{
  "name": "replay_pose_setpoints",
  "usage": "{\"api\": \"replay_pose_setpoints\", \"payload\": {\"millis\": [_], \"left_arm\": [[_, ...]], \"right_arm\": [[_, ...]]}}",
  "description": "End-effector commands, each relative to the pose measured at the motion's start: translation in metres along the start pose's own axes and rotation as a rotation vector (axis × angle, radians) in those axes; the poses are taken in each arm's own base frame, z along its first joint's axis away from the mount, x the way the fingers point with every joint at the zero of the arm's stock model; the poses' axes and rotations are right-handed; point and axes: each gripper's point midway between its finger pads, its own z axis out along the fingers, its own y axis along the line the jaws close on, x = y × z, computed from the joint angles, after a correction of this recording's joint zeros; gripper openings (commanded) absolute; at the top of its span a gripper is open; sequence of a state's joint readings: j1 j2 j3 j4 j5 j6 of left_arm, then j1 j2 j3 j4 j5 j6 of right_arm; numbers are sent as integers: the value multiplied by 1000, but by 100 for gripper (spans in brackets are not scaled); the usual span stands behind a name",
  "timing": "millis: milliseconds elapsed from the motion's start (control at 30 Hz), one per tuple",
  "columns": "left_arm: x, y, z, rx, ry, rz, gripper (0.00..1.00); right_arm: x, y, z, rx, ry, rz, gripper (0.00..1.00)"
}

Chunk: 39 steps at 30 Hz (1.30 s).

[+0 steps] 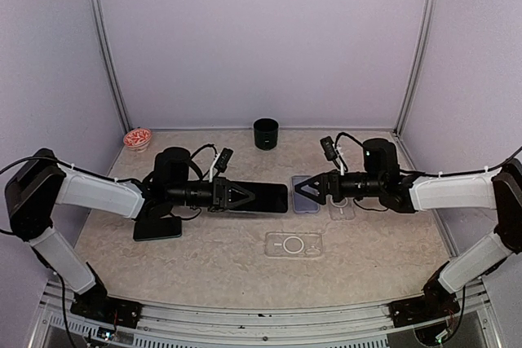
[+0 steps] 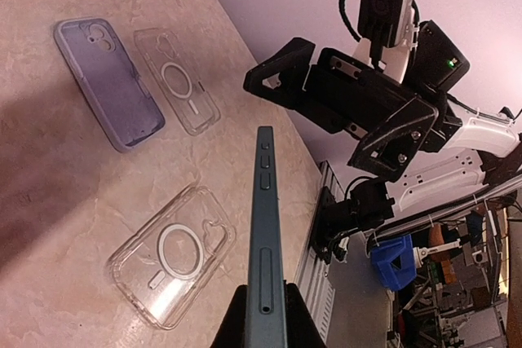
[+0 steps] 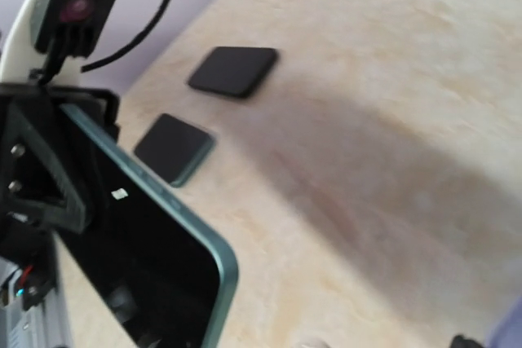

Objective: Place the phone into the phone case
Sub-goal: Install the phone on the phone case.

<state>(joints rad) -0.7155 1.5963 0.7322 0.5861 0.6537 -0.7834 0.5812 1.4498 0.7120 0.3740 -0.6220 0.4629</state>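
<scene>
The left jaws are closed on the phone point(image 1: 265, 198), pinching its two flat faces at one short end. The phone is held tilted above the bench point(image 1: 204, 258) with its dark screen up and toward the front. Its long axis points across at the right arm, and in the left wrist view the side edge with its buttons faces the camera.

The right jaws stand spread wide with nothing between them. They are just off the phone's free end, facing it but not touching.

Three cases lie flat on the bench, hollow side up. The purple case point(image 2: 108, 83) sits below the right jaws. A clear case point(image 2: 171, 254) with a ring on its back lies nearer the front edge, under the phone's line in the left wrist view. A second clear case point(image 2: 175, 79) lies just beside the purple one.

A black cup point(image 1: 266, 133) stands at the back wall, and a small pink bowl point(image 1: 137, 138) sits in the back left corner.

The right wrist view is blurred. It shows a dark flat pad point(image 3: 235, 71) and a teal-edged slab point(image 3: 174, 148) on the bench, the slab possibly another phone.
</scene>
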Motion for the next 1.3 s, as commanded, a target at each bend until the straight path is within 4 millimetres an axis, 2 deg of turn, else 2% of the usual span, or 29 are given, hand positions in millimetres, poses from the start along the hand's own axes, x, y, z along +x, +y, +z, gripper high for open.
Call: {"api": "replay_pose_setpoints", "payload": {"millis": [0, 267, 400, 600, 967, 1267], "left_arm": [[-5, -13, 15, 40, 14, -5, 0], [12, -9, 35, 12, 84, -69, 0], [20, -10, 49, -1, 126, -91, 0], [38, -6, 71, -20, 189, -131, 0], [55, 10, 88, -42, 236, -216, 0], [66, 18, 99, -60, 270, -264, 0]], "right_arm": [[9, -16, -12, 114, 8, 50, 100], [32, -25, -25, 174, 35, 138, 100], [52, -29, -29, 188, 63, 194, 100], [68, -26, -36, 173, 63, 256, 100], [100, -31, -45, 187, 98, 342, 100], [112, -29, -42, 170, 117, 368, 100]]}}
